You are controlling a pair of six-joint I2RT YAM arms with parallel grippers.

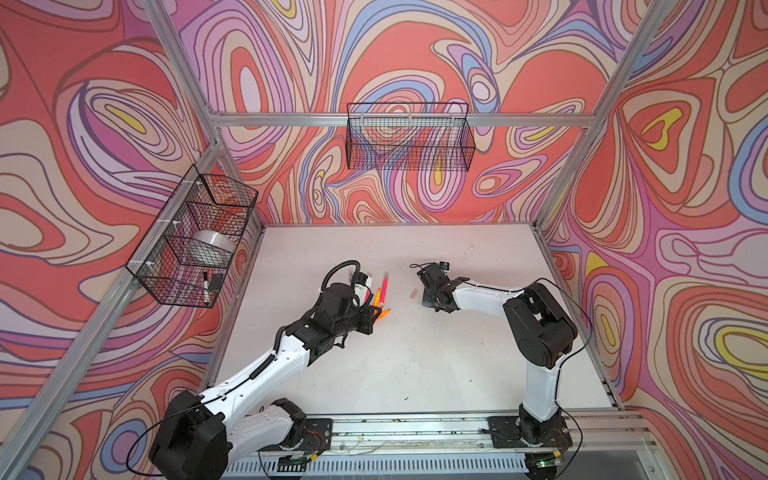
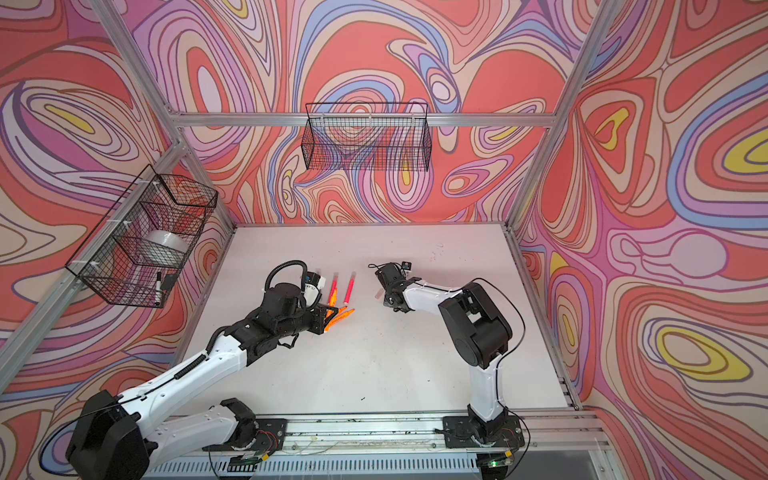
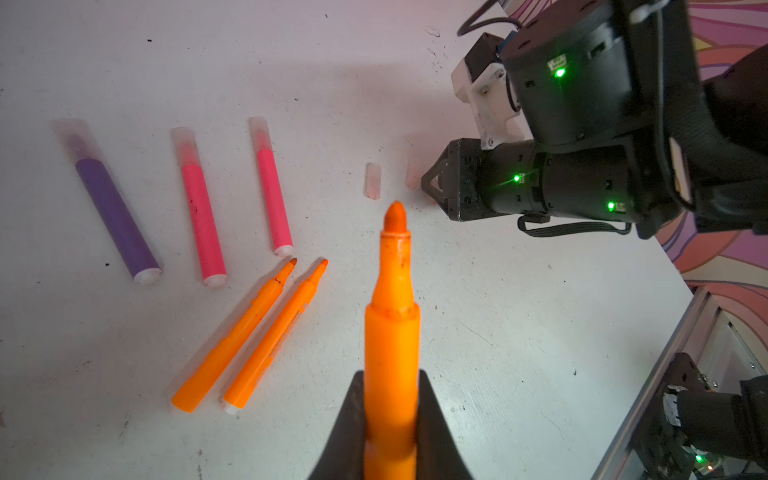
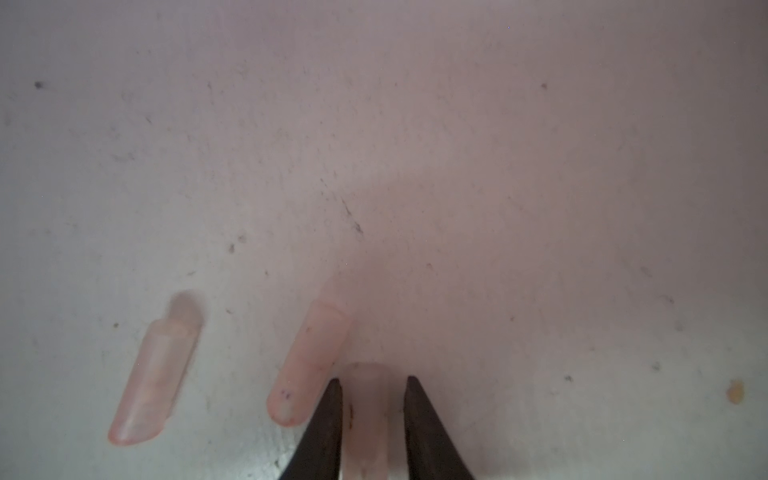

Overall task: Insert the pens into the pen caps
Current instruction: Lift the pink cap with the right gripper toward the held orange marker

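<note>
One pen cap (image 4: 368, 415) between right pincer (image 4: 372, 379) jaws

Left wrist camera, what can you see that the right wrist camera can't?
Only the left wrist view shows pens: an orange pen in the left gripper, two more orange pens lying bare, and a purple pen and two pink pens already capped. Only the right wrist view shows a cap sitting between the right gripper's fingertips. Both show the white table and loose pen caps lying on it.
</note>
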